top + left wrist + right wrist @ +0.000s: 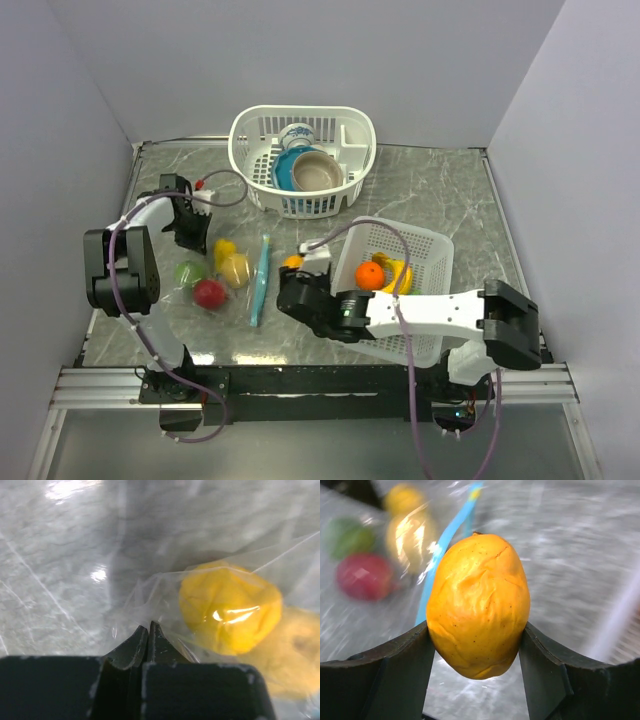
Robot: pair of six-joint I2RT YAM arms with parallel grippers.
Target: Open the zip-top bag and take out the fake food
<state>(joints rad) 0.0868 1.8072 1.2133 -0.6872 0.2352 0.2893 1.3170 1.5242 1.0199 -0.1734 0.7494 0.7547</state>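
Logged clear floppy zip-top bag [240,295], teal strip, flat between arms, far edge pinched in shut left gripper [149,627]; yellow-orange plastic fruit [477,605] clamped in right gripper [476,630], long axis along fingers, white lattice basket [440,240] near, rightward

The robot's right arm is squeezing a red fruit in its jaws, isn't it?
Not red. The right arm squeezes an orange-yellow fruit in its jaws, as the right wrist view shows. The red fruit lies inside the zip-top bag.
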